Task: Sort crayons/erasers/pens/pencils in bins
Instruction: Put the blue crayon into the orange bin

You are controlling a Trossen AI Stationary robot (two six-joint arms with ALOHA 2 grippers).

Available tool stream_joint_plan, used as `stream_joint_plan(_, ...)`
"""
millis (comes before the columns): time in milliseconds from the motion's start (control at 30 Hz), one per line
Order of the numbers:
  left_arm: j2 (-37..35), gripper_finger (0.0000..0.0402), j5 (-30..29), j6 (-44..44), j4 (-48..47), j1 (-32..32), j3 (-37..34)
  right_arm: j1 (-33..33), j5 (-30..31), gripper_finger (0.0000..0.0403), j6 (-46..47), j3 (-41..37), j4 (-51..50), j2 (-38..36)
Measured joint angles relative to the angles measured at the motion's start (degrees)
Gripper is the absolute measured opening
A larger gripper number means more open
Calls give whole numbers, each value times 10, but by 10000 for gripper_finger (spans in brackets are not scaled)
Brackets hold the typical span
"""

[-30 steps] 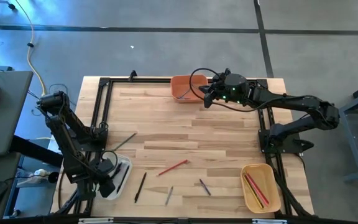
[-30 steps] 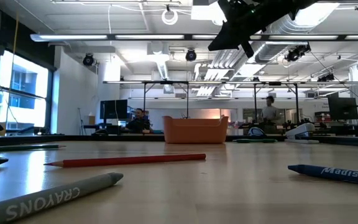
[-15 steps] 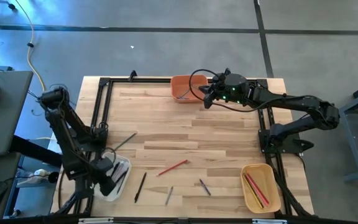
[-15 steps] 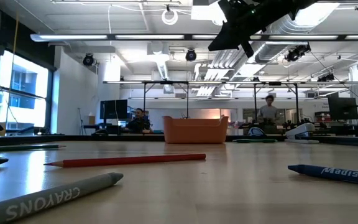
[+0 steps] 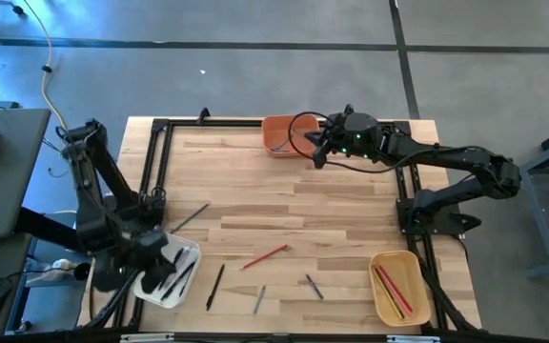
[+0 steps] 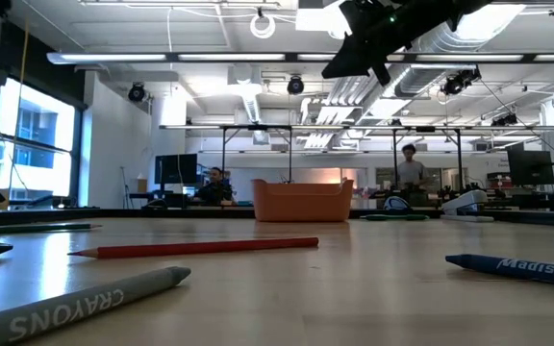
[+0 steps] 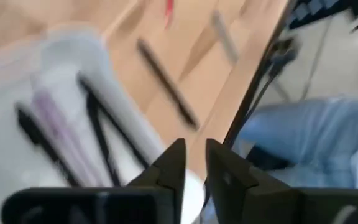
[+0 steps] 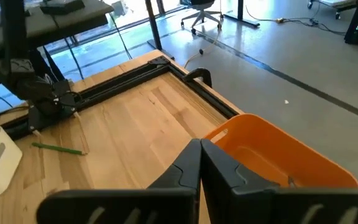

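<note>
The white bin [image 5: 172, 272] stands at the table's near left corner with several dark sticks [image 7: 98, 134] lying in it. My left gripper [image 7: 194, 149] hovers above that bin [image 7: 55, 87], fingers a narrow gap apart, nothing between them. My right gripper [image 8: 199, 155] is shut and empty, held high beside the orange bin [image 5: 279, 133] at the far edge. A green pencil [image 5: 191, 216], a red pencil [image 5: 265, 255], a black pen [image 5: 215, 284], a grey crayon [image 5: 259, 298] and a blue crayon [image 5: 314, 286] lie flat on the wood.
The tan-yellow bin [image 5: 396, 286] at the near right holds red and pink sticks. A black frame [image 5: 155, 162] runs along the table's edges. Blue cloth [image 7: 303, 137] shows beyond the near edge. People stand far off in the room [image 6: 410, 168].
My left gripper has risen from low over the white bin and is still above it. My right arm has kept its place.
</note>
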Motion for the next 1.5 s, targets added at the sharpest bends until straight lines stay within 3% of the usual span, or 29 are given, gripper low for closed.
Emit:
stream_joint_plan(200,-92,4,-102,122,-21,60,0,0,-24,0,-12,0,-4,-1)
stream_joint_plan(400,-179,1,-103,316,-20,177,0,1,-26,0,-13,0,-53,-21)
stream_joint_plan(533,-211,0,-49,438,-17,286,-2,2,-24,0,-12,0,-88,-37)
stream_joint_plan(700,-216,0,91,541,21,440,-35,16,-3,0,-13,0,-96,-46)
stream_joint_plan(867,-168,0,203,624,61,571,-61,32,6,0,-12,0,-98,-46)
stream_joint_plan(1000,-107,0,256,673,93,647,-70,45,12,0,-3,0,-106,-46)
stream_joint_plan(1233,-24,0,264,764,145,682,-79,88,5,0,12,0,-164,-45)
stream_joint_plan(1500,-32,0,274,726,327,682,-204,225,41,0,191,0,-226,-25)
